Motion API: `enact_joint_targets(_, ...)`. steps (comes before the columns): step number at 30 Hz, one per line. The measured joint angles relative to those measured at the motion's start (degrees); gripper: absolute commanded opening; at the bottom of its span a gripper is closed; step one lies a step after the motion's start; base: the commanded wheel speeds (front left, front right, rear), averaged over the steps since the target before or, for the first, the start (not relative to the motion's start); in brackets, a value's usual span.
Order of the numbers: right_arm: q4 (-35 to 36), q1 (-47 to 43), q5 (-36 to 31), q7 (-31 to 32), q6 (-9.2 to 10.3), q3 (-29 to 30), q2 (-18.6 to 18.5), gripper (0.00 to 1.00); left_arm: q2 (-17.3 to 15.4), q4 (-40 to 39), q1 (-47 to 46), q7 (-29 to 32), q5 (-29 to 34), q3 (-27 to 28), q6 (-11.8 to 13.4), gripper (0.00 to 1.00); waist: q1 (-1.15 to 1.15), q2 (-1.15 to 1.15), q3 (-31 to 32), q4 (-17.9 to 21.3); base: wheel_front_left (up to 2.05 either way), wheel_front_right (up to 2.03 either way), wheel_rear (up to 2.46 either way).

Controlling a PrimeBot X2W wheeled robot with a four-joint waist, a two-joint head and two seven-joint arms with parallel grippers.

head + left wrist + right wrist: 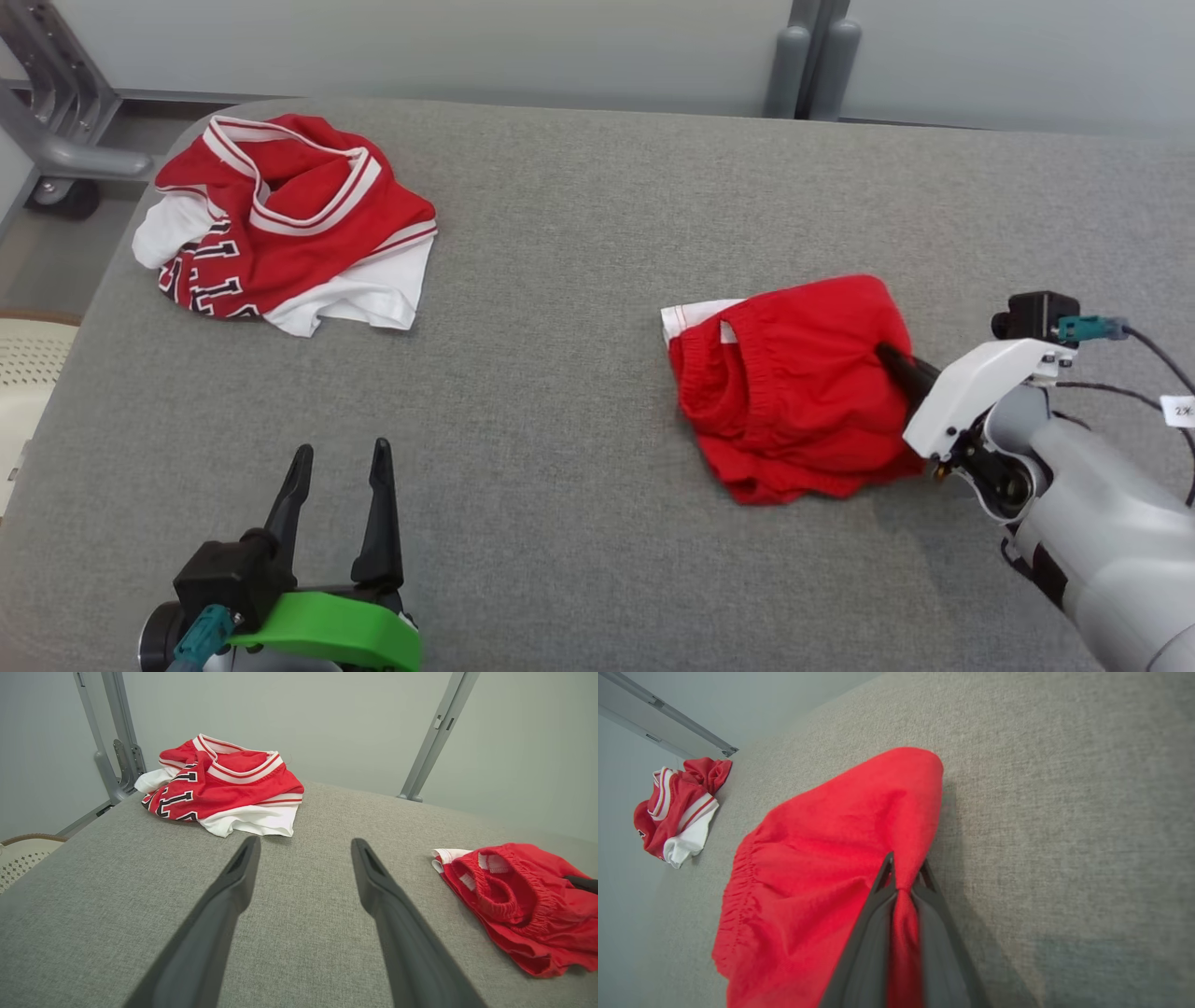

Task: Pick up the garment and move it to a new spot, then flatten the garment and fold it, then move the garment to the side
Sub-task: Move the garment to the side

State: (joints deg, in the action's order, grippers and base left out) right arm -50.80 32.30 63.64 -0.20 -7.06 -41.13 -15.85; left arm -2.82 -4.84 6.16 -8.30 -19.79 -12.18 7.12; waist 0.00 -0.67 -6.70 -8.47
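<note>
red shorts (794,383): likely soft, light, limp | right gripper (903,877): jaws pinching bunched edge fold | left gripper (342,450): jaws apart, empty

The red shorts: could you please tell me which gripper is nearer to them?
Right. The right gripper is shut on a fold of the shorts; the left gripper stands open, well apart from them, off to their left.

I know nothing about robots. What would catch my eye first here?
The bright red shorts on the right of the grey table, a fold of them pinched in the right end effector. Next, a crumpled red-and-white jersey with black lettering at the far left corner. The left end effector hangs open at the near left.
</note>
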Motion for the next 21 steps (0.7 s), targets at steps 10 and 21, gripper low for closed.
enact_joint_targets(10, 0.7, 4.6, -1.7, -0.2, -0.01, -0.1, -7.7, 0.00, 0.0, -2.5, 0.0, 0.0, 0.4, -0.2, 0.0, 1.00, 0.00, 0.00, -1.2, 4.1, 0.00, 0.00, 0.00)
enact_joint_targets(21, 0.7, 9.6, -3.9, 0.0, -0.01, 0.4, -14.8, 0.00, 0.0, -7.5, -1.6, 0.6, 3.9, -1.3, 0.0, 1.00, 0.00, 0.00, -4.6, 7.2, 0.00, 0.00, 0.00)
